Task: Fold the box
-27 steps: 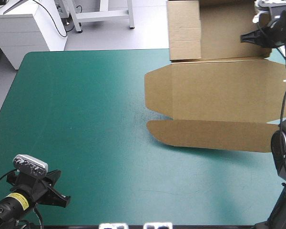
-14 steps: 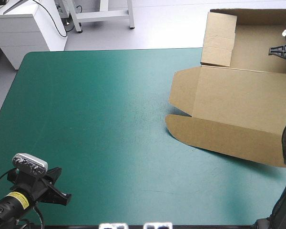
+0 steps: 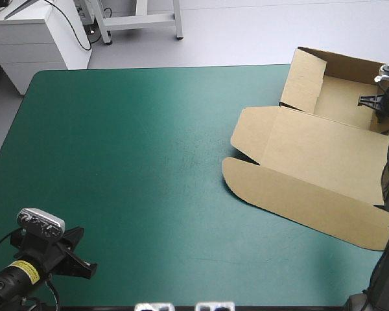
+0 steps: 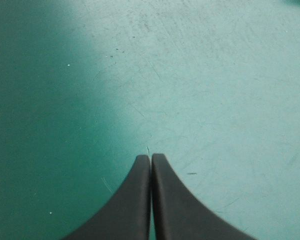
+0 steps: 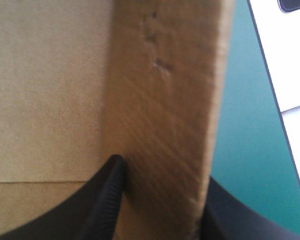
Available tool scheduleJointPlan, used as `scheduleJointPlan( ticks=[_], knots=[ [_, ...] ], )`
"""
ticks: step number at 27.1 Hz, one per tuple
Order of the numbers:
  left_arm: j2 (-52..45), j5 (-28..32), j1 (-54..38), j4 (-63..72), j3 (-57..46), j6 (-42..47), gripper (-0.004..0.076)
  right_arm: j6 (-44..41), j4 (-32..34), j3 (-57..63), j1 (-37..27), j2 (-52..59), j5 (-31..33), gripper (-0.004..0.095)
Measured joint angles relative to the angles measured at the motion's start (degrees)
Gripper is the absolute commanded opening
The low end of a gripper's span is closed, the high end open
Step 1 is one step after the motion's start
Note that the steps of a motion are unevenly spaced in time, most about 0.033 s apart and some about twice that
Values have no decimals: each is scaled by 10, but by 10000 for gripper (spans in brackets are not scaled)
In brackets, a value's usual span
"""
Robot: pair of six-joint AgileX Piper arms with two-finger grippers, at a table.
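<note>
Okay, the box (image 3: 311, 155) sits at about 3 o'clock on the teal-green cover (image 3: 129, 162). Its tray end, with the walls raised, is at 1 o'clock of the sheet. The lid panel and front flap lie flat, spreading toward 7 o'clock. I see my right gripper (image 3: 375, 103) at the tray's 3 o'clock wall. From the right wrist, its black fingers (image 5: 102, 205) stand on either side of that upright brown wall and are open around it, one on the board side, one on the cover side. My left gripper (image 3: 84, 264) hangs at 7 o'clock by the table's near edge, well apart from the box. From its wrist, the two fingers are pressed together into one point over bare cover.
</note>
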State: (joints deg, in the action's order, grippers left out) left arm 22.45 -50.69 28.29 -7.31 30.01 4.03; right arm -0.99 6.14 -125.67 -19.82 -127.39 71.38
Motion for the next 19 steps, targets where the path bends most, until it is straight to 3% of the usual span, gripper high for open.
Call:
scheduleJointPlan(
  ticks=[1,2,9,12,14,17,19],
  knots=[
    [0,0,0,0,0,0,-8,0,-3,0,-2,1,-1,718],
    [0,0,0,0,0,0,-8,-1,-5,0,-4,4,-2,747],
    [0,0,0,0,0,0,-8,-1,-32,2,-5,70,-1,724],
    [0,0,0,0,0,0,-8,15,-80,2,-6,119,-1,563],
    [0,0,0,0,0,0,-8,31,-139,4,-7,158,0,299],
    [0,0,0,0,0,0,-8,78,-241,29,-7,223,0,0],
    [0,0,0,4,0,1,-8,100,-296,51,-7,252,0,4]
  ],
)
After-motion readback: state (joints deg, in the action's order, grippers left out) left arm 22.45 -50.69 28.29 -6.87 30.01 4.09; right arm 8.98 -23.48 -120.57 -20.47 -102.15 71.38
